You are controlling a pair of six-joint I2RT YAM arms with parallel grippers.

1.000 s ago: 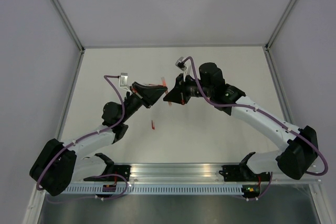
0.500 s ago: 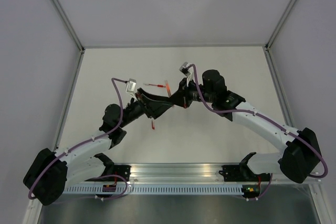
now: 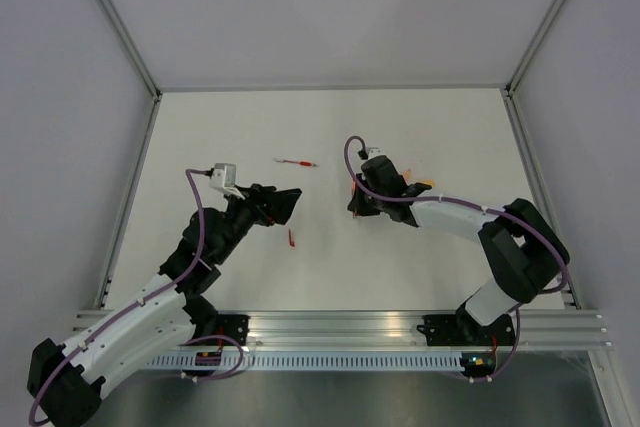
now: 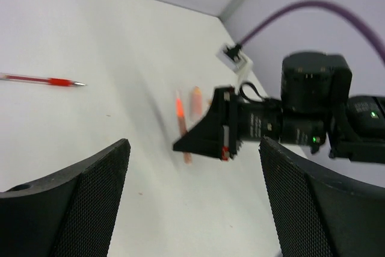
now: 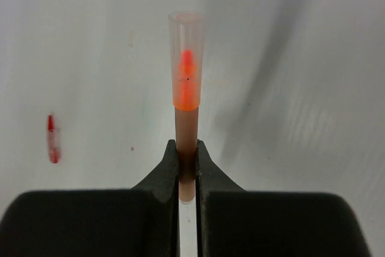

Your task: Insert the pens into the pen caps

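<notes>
Pinches an orange pen (image 5: 186, 88) tight in the right gripper (image 5: 187, 151); spreads the left gripper (image 3: 283, 203) wide around nothing.

Points the pen's clear tube end toward the right wrist camera, with a small red cap (image 5: 53, 139) lying flat on the white table (image 3: 230, 127) at 9 o'clock of it. Shows, from above, a red pen (image 3: 296, 162) flat on the table at 12 o'clock of the left gripper, the red cap at 6 o'clock of it, and a second orange piece (image 3: 424, 184), too small to tell pen from cap, at 2 o'clock of the right gripper. Offers a matte surface with a few faint specks. Closes with plain pale grey walls (image 3: 330, 7) at 9, 12 and 3 o'clock, slanted metal posts (image 3: 112, 17) in the far corners, and a slotted metal rail (image 3: 340, 325) along the 6 o'clock edge.
</notes>
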